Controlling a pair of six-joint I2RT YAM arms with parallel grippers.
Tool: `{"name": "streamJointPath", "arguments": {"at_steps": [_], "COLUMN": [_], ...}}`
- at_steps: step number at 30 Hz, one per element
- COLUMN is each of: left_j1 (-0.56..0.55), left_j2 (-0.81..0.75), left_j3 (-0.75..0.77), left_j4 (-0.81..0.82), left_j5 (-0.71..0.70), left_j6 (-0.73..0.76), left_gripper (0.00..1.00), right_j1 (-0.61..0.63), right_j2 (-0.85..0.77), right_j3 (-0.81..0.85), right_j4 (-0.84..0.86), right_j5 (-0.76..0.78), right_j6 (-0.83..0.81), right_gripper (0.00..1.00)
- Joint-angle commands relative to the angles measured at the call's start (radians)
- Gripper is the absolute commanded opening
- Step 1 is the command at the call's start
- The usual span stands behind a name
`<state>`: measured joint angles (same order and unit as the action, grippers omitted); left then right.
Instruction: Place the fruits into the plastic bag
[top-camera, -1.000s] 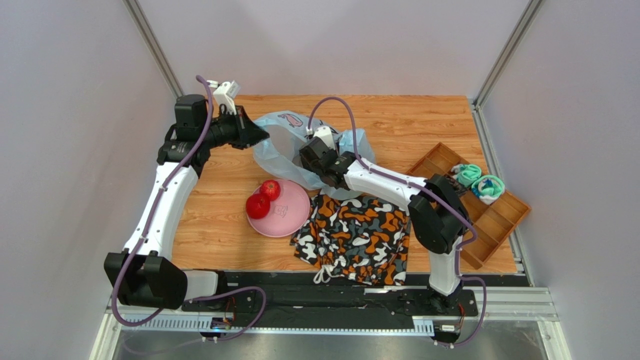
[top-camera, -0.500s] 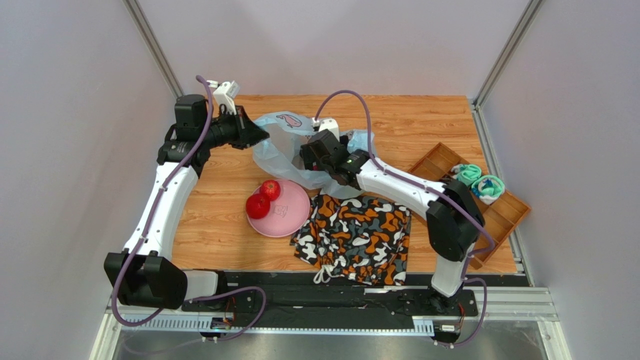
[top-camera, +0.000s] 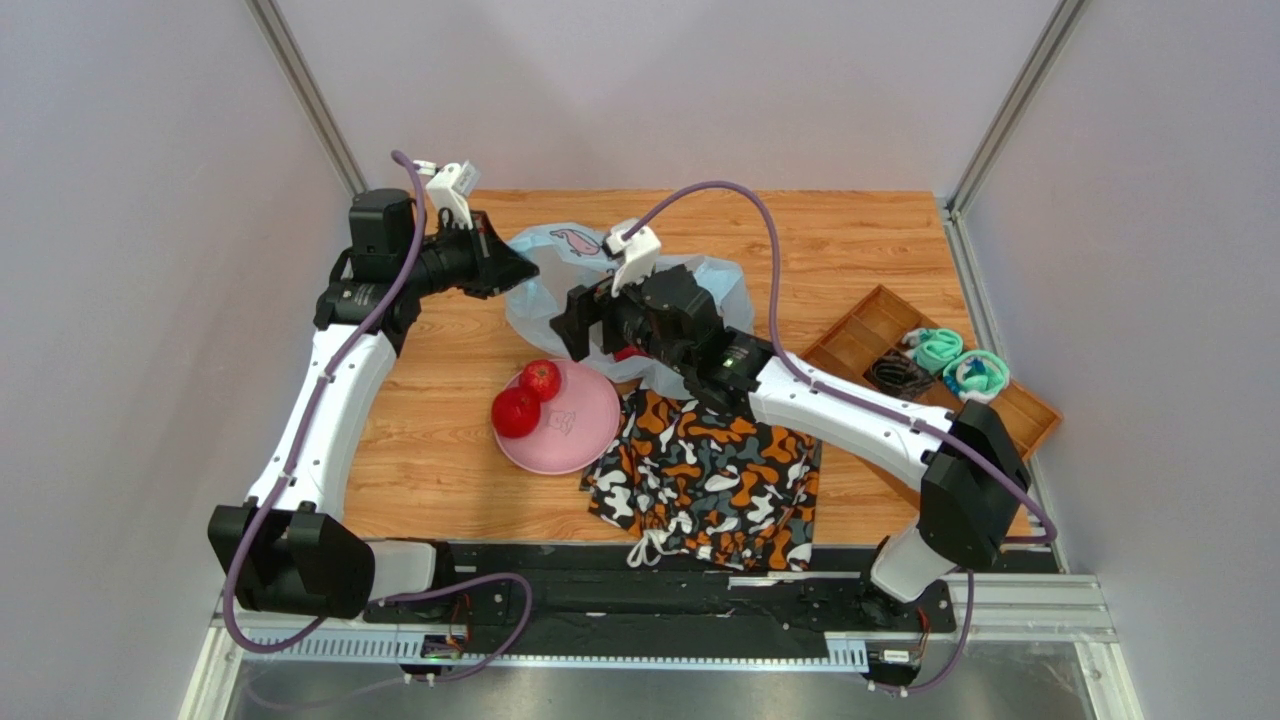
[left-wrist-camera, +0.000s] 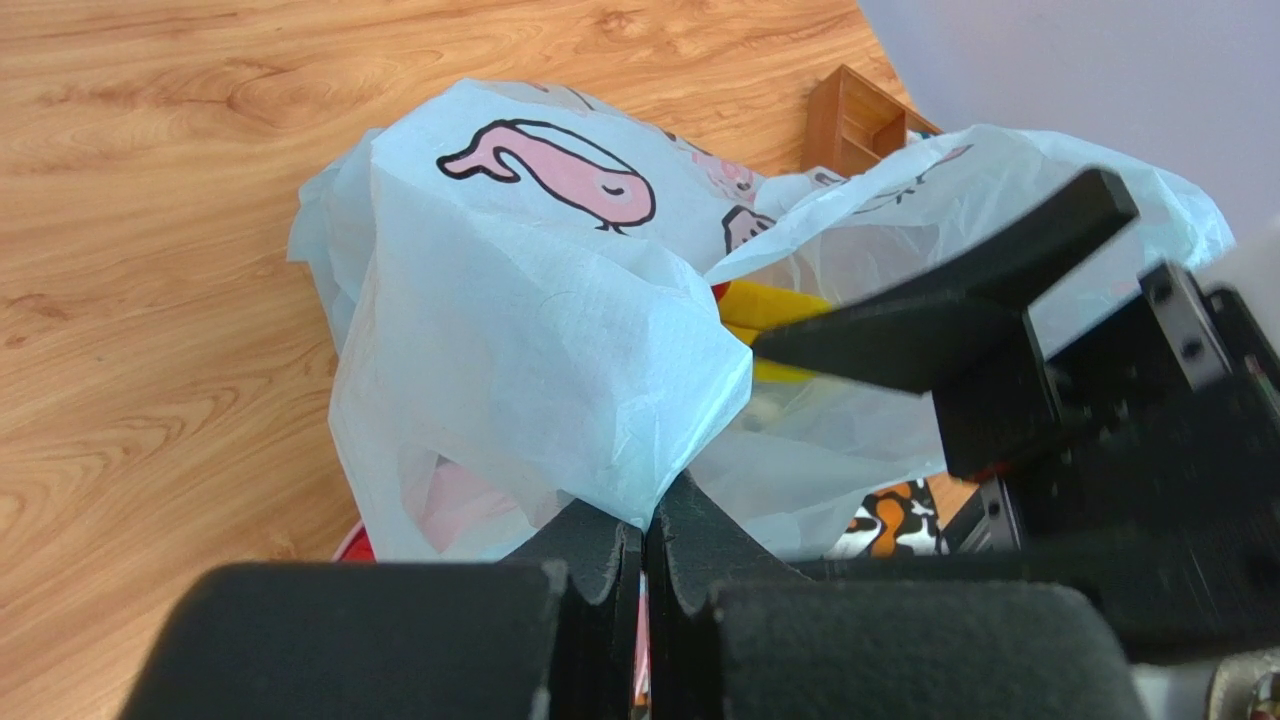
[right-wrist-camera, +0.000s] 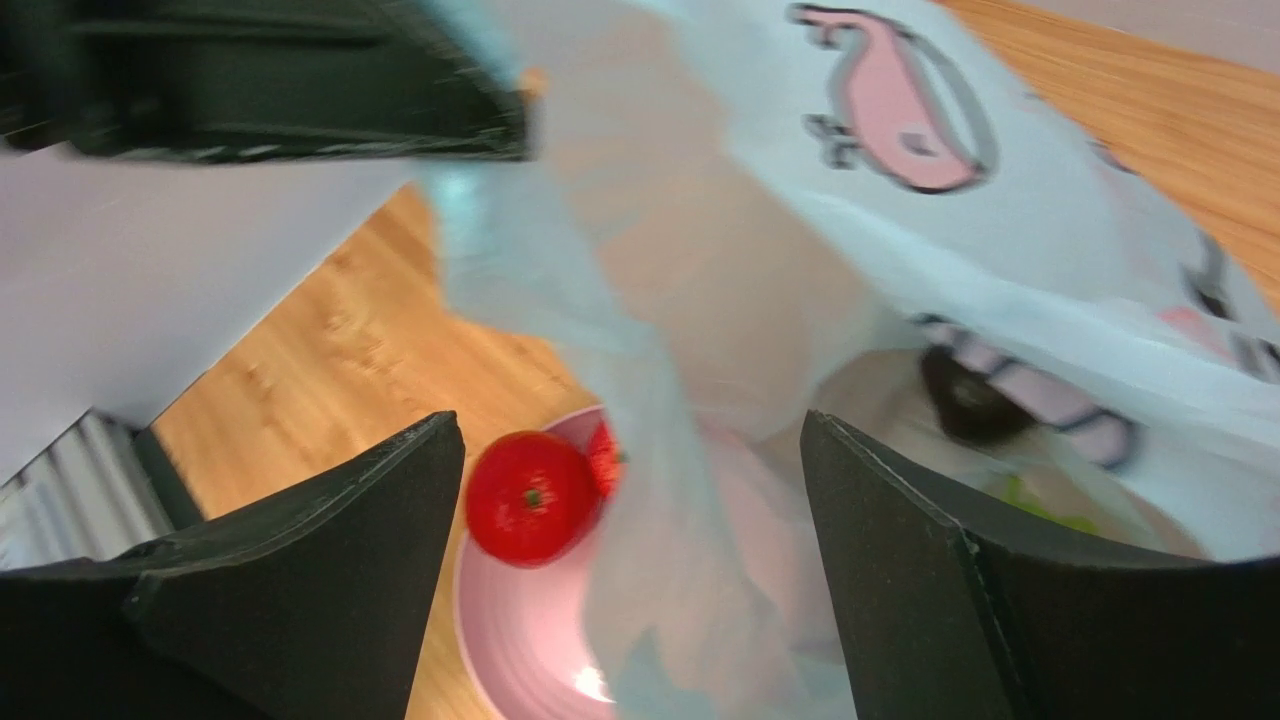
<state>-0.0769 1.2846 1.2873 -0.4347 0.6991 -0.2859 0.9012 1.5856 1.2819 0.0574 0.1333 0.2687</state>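
Note:
The light-blue plastic bag (top-camera: 544, 288) with pink whale prints lies at mid-table. My left gripper (top-camera: 508, 270) is shut on its left rim (left-wrist-camera: 649, 518) and holds the mouth up. A yellow banana (left-wrist-camera: 769, 308) shows inside the bag. Through the film I also see a dark round fruit (right-wrist-camera: 974, 399) and green grapes (right-wrist-camera: 1040, 504). Two red fruits (top-camera: 541, 380) (top-camera: 516, 411) sit on the pink plate (top-camera: 583, 432). My right gripper (top-camera: 583, 327) hangs open and empty over the bag's near edge (right-wrist-camera: 781, 225). One red fruit (right-wrist-camera: 526, 495) shows just inside its left finger (right-wrist-camera: 301, 585).
An orange-black-white camouflage cloth (top-camera: 706, 468) lies near the front, right of the plate. A wooden compartment tray (top-camera: 984, 435) with teal items stands at the right edge. My left gripper's black body (right-wrist-camera: 286, 75) fills the top left of the right wrist view.
The right gripper has drawn back out of the bag and swung left toward the plate, its elbow moving right and nearer. The left gripper and the red fruits have not moved.

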Motion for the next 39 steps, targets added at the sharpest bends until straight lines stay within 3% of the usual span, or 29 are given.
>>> {"name": "streamJointPath", "arguments": {"at_steps": [1, 13, 24, 39], "left_j1": [0.003, 0.003, 0.003, 0.003], "left_j2": [-0.037, -0.037, -0.041, -0.039], "left_j3": [0.000, 0.000, 0.001, 0.000], "left_j4": [0.036, 0.033, 0.031, 0.031], "left_j5": [0.020, 0.013, 0.011, 0.011], "left_j6": [-0.006, -0.001, 0.001, 0.001], "left_gripper": [0.00, 0.00, 0.00, 0.00], "right_j1": [0.080, 0.205, 0.208, 0.180], "right_j2": [-0.036, 0.201, 0.421, 0.527], "right_j3": [0.008, 0.141, 0.353, 0.379], "right_j4": [0.141, -0.002, -0.274, -0.257], "right_j5": [-0.120, -0.251, -0.072, -0.011], "right_j6": [-0.140, -0.025, 0.023, 0.098], "right_gripper": [0.86, 0.84, 0.83, 0.86]}}
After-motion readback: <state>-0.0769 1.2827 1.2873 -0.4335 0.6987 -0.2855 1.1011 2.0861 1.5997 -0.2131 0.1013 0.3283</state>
